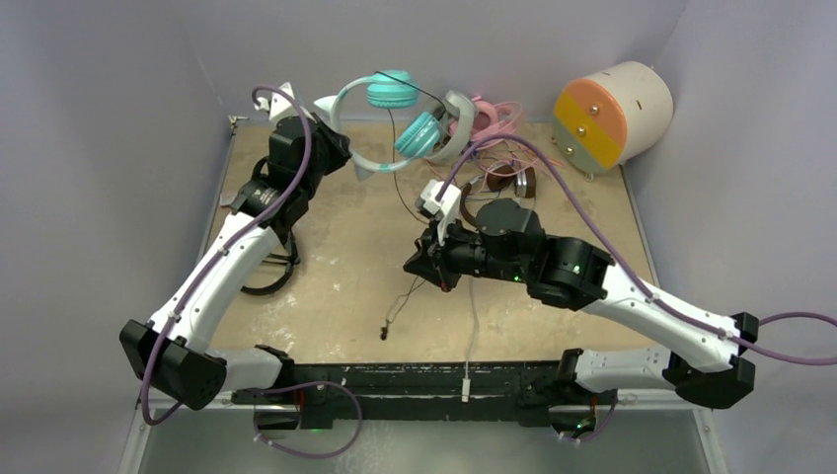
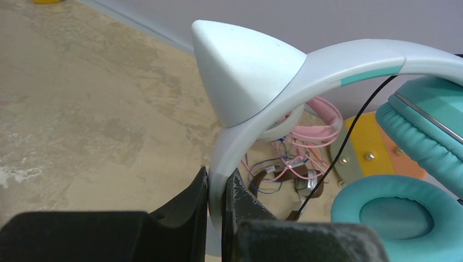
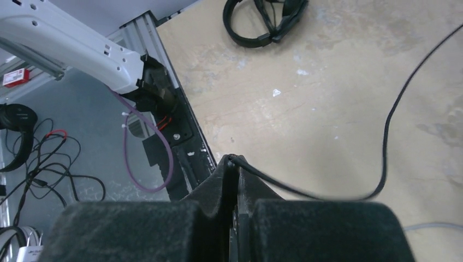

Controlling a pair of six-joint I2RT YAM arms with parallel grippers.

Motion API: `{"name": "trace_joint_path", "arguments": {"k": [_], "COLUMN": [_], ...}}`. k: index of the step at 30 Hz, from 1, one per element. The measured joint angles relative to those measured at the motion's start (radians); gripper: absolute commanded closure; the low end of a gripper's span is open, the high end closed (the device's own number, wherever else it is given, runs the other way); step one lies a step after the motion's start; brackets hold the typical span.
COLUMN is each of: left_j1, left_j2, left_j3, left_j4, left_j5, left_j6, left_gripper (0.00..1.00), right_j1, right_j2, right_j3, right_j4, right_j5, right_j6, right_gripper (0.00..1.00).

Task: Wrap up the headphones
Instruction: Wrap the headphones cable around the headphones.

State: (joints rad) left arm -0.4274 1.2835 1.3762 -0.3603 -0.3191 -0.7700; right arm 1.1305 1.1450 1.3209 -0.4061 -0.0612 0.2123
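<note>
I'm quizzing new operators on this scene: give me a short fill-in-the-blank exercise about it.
The left gripper is shut on the white ____ of the teal-and-white cat-ear headphones.
The right gripper pinches a thin black ____.
The cream cylinder with the orange-and-yellow face lies at the back ____ corner of the sandy tabletop.
Missing words: headband, cable, right.

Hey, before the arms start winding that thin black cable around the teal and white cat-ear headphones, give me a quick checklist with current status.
1. Left gripper clamped on the teal-and-white cat-ear headphones at the headband: ok.
2. Right gripper shut on the thin black cable: ok.
3. Cable's plug end hanging loose in the air: ok.
4. Cable clear of the pink headphones tangle: cannot tell.
5. Black headphones apart from the cable: ok.
</note>
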Motion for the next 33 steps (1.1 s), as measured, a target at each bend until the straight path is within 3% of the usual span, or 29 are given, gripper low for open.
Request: {"name": "trace_joint_path", "arguments": {"k": [13,23,33], "left_j1": [-0.007,-0.053,-0.077], "left_j2": [0.041,0.047,0.061], "left_j3": [-0.204,-0.308,-0.341], "left_j4": [0.103,0.086,0.049], "left_j5": [-0.056,-0.023,0.076], "left_j6": [0.121,0.216,0.236], "left_gripper": [1.0,1.0,1.0], "right_j1": [0.001,-0.018,-0.163], "right_j2": [0.132,0.243,0.349], "right_j3": [0.397,0.584,0.74], "right_j4": [-0.344,-0.509,-0.597], "right_j5": [0.07,0.149,0.121], "right_j6": [-0.097,-0.18,-0.25], "right_gripper": [1.0,1.0,1.0]}}
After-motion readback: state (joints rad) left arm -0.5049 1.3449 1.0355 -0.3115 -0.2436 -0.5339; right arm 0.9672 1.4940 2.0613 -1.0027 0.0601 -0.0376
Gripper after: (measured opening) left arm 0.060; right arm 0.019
